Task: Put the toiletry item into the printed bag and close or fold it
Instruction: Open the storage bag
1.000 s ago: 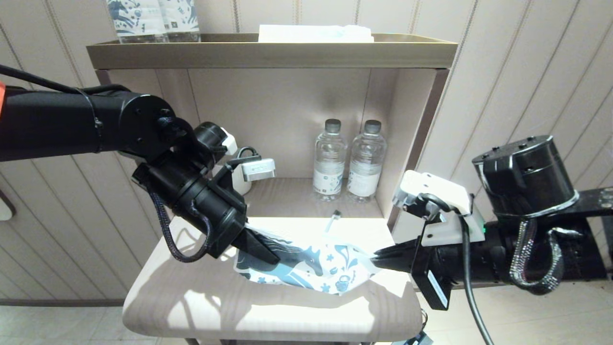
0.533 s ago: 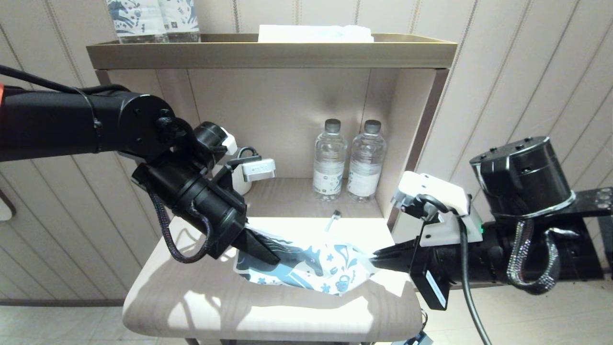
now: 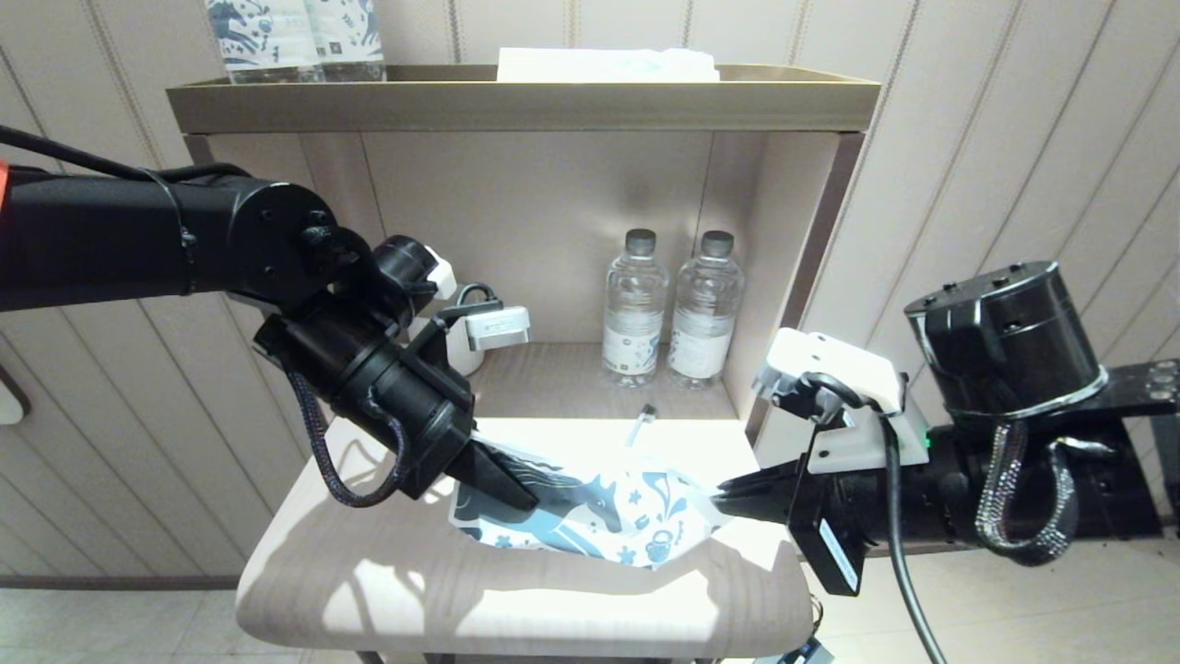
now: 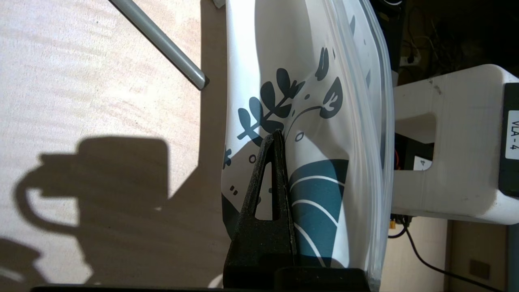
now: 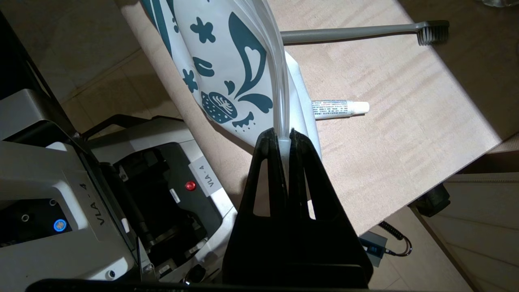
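Note:
The printed bag (image 3: 599, 521) hangs stretched just above the small table (image 3: 387, 590), held at both ends. My left gripper (image 3: 521, 496) is shut on its left end, one finger (image 4: 275, 182) pressed against the printed side (image 4: 312, 105). Shut on the clear zip strip at the right end is my right gripper (image 3: 721, 503), seen again in its wrist view (image 5: 285, 138) below the bag (image 5: 227, 77). The toiletry item (image 5: 352, 33), a thin stick with a dark brush head, lies on the table behind the bag (image 3: 639, 426), outside it; its handle end (image 4: 162, 40) shows too.
A small toothpaste tube (image 5: 339, 108) lies on the table partly under the bag. Two water bottles (image 3: 634, 309) (image 3: 705, 309) stand in the shelf niche behind. A white mug (image 3: 461, 349) is behind my left arm. Printed packs (image 3: 295, 37) and a flat packet (image 3: 608, 65) sit on top.
Almost nothing: my right arm's elbow has shifted slightly left. Both grippers still hold the bag in the same place.

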